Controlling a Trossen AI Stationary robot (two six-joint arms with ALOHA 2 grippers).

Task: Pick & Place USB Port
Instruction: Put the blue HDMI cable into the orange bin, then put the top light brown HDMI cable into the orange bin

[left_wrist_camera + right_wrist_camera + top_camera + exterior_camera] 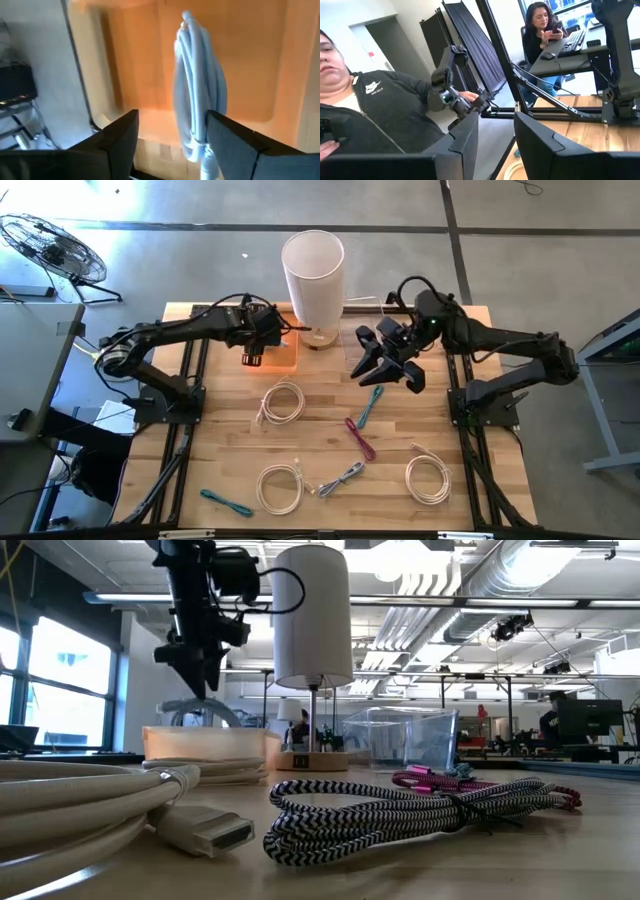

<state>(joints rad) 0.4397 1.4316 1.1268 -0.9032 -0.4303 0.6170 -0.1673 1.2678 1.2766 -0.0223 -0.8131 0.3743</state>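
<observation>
White cable coil (pixel 197 107) hangs in your left gripper (pixel 172 137), jaws opening to release it, above orange bin (pixel 283 356). Risk: coil snags rim, spills outside. Right gripper (pixel 388 367) idles, parted.

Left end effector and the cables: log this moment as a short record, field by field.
left end effector: over the orange tray, releasing a white cable coil
right end effector: raised beside the clear bin, fingers apart, empty
loose white coils: three on the table
other cables: teal, magenta, striped, teal near the front edge
lamp: at the back centre
</observation>
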